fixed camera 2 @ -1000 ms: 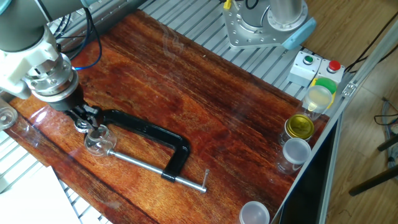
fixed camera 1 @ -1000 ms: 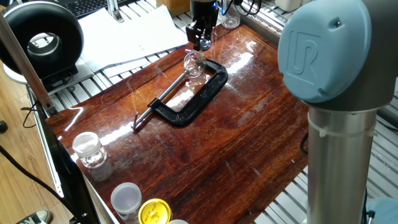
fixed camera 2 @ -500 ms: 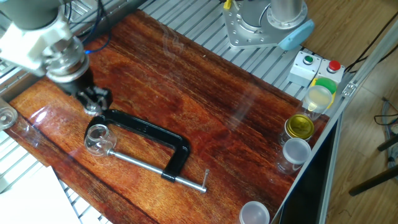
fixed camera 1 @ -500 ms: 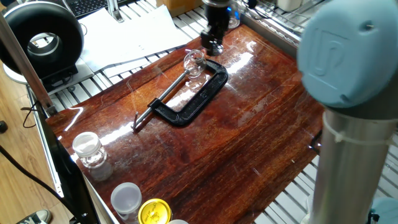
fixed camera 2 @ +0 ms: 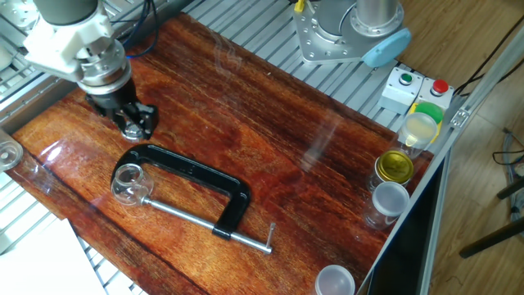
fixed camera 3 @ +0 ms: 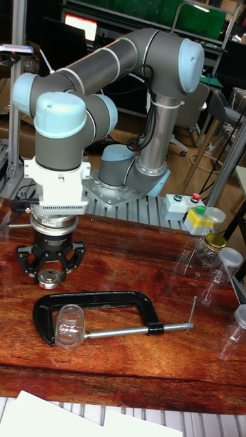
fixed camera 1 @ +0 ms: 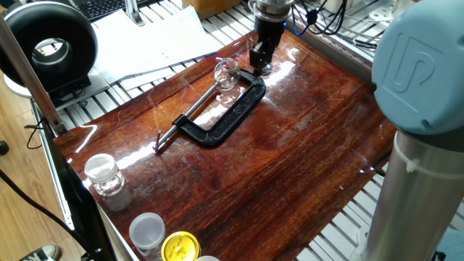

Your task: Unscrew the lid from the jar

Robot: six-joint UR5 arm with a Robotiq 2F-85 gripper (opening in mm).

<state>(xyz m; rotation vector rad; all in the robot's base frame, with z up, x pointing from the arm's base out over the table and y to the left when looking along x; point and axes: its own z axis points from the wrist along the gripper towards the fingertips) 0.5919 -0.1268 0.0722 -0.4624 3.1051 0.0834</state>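
The jar (fixed camera 2: 128, 182), small and clear, stands without a cap between the jaws of a black C-clamp (fixed camera 2: 201, 176) on the wooden table; it also shows as the jar (fixed camera 1: 226, 72) and the jar (fixed camera 3: 69, 325). My gripper (fixed camera 2: 133, 128) is a short way beyond the clamp, apart from the jar, low over the table. Its fingers are shut on the lid (fixed camera 3: 51, 277), a small round silver cap. In the one fixed view the gripper (fixed camera 1: 259, 64) is just right of the jar.
A larger clear jar with a bulbous top (fixed camera 1: 104, 178), a jar with a whitish lid and a yellow lid (fixed camera 1: 180, 246) stand at one table corner. Another jar (fixed camera 2: 391, 182) and a button box (fixed camera 2: 416, 87) line the same edge. The clamp's screw handle (fixed camera 2: 264, 239) sticks out.
My gripper has left the jar's top and moved away past the clamp, carrying the lid. The jar stays in the clamp, now without its cap.
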